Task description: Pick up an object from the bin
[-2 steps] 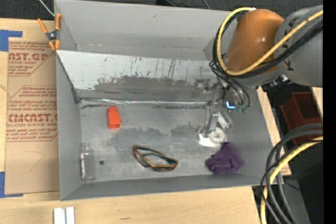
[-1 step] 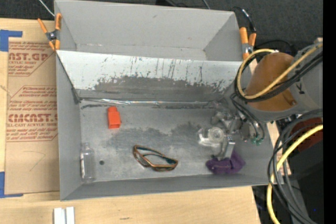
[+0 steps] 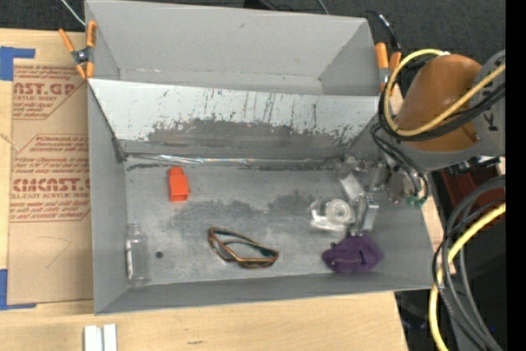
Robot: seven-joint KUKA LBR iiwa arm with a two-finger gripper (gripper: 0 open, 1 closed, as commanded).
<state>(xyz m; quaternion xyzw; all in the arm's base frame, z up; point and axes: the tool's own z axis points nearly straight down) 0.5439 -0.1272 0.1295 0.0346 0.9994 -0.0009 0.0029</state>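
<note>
My gripper (image 3: 362, 201) is low at the right end of the bin, its two metal fingers apart and nothing between them. Just left of it, touching or nearly touching the fingers, lies a small clear plastic thing (image 3: 330, 214) with a whitish rim. Directly below the gripper, near the bin's front right corner, a crumpled purple soft piece (image 3: 352, 256) rests on the floor.
A pair of brown-rimmed glasses (image 3: 241, 248) lies at the front middle. An orange block (image 3: 177, 184) sits at the left, and a clear vial (image 3: 134, 251) lies along the left wall. The arm with its orange cover and cables hangs over the right rim.
</note>
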